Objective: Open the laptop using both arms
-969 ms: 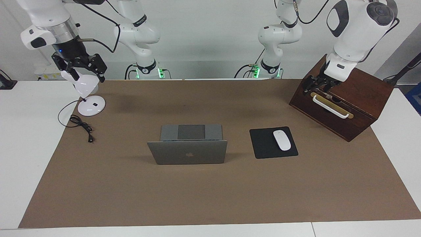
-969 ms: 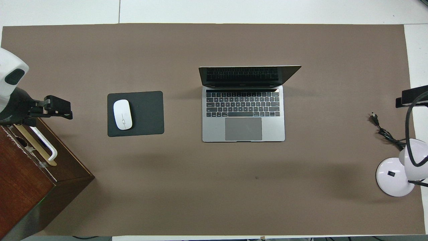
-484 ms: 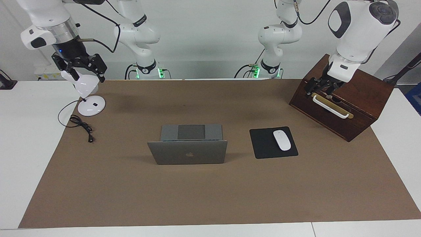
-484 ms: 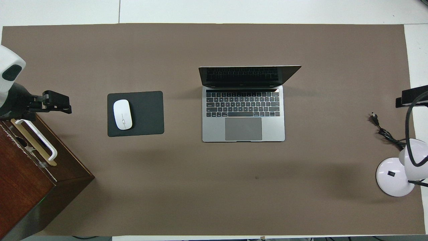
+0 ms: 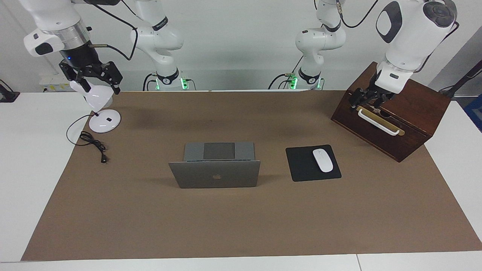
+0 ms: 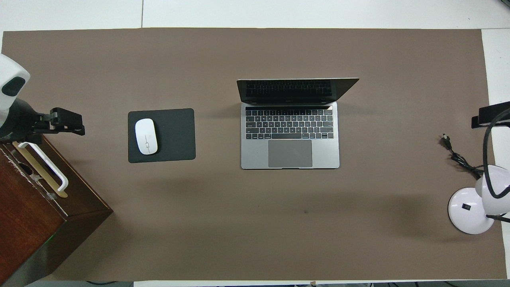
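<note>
Left claw held over wooden box, spread wide, empty, right claw wide over lamp

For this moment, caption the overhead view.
Laptop open mid-table, mouse on its pad, both arms parked at the ends.

Silver-grey laptop with dark logo, black mouse pad, white mouse, brown mat.

We take this for a robotics lab staged as an office desk: two white arms bolted at a white table under a brown mat, against bare walls.
</note>
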### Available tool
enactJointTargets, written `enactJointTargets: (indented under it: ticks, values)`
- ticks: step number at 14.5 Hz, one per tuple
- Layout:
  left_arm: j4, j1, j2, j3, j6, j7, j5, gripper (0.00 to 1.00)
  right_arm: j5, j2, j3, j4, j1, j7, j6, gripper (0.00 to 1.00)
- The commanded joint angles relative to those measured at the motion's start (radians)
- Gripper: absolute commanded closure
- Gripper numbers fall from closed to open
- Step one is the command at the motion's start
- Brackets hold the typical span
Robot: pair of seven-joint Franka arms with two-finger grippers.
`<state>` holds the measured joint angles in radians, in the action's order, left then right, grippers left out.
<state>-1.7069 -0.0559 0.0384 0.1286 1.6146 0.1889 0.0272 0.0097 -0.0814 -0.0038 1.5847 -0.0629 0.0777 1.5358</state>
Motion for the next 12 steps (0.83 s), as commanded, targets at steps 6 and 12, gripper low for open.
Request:
enactJointTargets:
  ticks: [6,12]
  values:
    - [0.062,-0.002,-0.012,0.013,-0.048,-0.006,-0.018,0.0,-0.008,0.0,0.016,-0.009,-0.017,0.008,-0.011,0.0]
    - [0.064,-0.001,-0.014,0.014,-0.004,-0.008,-0.018,0.0,-0.008,0.0,0.016,-0.009,-0.017,0.008,-0.013,0.0]
